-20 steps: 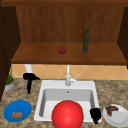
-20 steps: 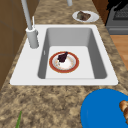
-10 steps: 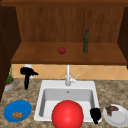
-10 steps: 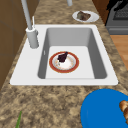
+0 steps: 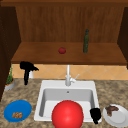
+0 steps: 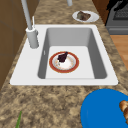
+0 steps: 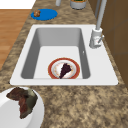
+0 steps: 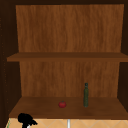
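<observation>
The right hand [image 5: 95, 115] hung at the sink [image 5: 50, 86] rim, the white plate [image 5: 120, 119] just right of its fingers, nothing visibly grasped. The left hand [image 5: 27, 68] floated below the shelf [image 5: 37, 53]. I could not tell how either hand's fingers were set.

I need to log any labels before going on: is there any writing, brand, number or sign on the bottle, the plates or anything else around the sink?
None: no readable text anywhere.
The green bottle on the shelf has no visible label.
The blue plate, the white plate and the red-rimmed plate in the sink are unmarked.
The faucet bears no sign.
</observation>
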Controlling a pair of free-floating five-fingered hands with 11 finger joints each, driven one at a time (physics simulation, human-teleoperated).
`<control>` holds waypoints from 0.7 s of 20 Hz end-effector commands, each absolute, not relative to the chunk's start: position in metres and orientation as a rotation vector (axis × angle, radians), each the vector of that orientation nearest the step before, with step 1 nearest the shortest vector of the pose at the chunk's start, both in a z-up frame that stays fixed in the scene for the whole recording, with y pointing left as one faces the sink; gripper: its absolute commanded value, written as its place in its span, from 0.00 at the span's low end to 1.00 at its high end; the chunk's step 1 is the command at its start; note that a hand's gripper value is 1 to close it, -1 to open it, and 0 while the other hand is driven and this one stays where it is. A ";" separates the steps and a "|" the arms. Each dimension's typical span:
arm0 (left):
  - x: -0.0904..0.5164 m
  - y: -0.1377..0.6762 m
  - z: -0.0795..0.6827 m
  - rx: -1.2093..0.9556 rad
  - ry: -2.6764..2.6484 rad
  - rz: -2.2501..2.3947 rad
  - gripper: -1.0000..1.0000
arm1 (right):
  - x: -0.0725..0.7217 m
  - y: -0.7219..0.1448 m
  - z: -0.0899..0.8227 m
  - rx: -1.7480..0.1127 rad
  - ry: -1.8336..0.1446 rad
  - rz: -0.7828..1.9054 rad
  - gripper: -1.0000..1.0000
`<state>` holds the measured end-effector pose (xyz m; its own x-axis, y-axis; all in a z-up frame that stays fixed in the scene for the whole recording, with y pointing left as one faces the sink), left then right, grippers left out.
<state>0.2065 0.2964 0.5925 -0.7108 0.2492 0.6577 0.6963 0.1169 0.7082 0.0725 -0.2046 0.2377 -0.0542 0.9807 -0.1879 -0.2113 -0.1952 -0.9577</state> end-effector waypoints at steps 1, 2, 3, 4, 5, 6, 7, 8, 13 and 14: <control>0.200 0.293 0.610 -0.934 -1.997 -1.650 0.00 | 0.073 -0.205 0.238 -1.166 -0.972 1.470 0.50; 0.200 0.291 0.615 -0.934 -1.991 -1.650 0.00 | 0.073 -0.205 0.238 -1.166 -0.972 1.470 0.50; 0.198 0.289 0.622 -0.934 -1.990 -1.650 0.00 | 0.073 -0.205 0.238 -1.166 -0.972 1.470 0.50; 0.196 0.287 0.629 -0.933 -1.993 -1.652 0.00 | 0.073 -0.205 0.238 -1.166 -0.972 1.470 0.50; 0.195 0.287 0.637 -0.936 -1.994 -1.652 0.00 | 0.073 -0.205 0.238 -1.166 -0.972 1.470 0.50; 0.192 0.286 0.646 -0.939 -1.993 -1.654 0.00 | 0.073 -0.205 0.238 -1.166 -0.972 1.470 0.50; 0.191 0.285 0.656 -0.945 -1.989 -1.652 0.00 | 0.073 -0.205 0.238 -1.166 -0.972 1.470 0.50; 0.188 0.284 0.663 -0.943 -1.989 -1.652 0.00 | 0.073 -0.205 0.238 -1.166 -0.972 1.470 0.50; 0.159 0.275 0.704 -0.927 -1.971 -1.671 0.00 | 0.073 -0.205 0.238 -1.166 -0.972 1.470 0.50; 0.152 0.273 0.712 -0.924 -1.966 -1.676 0.00 | 0.073 -0.205 0.238 -1.166 -0.972 1.470 0.50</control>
<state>0.1701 0.2802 0.6896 -0.7087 0.2386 0.6639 0.6988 0.1082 0.7071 0.0725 -0.2046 0.2377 -0.0542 0.9807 -0.1879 -0.2113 -0.1952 -0.9577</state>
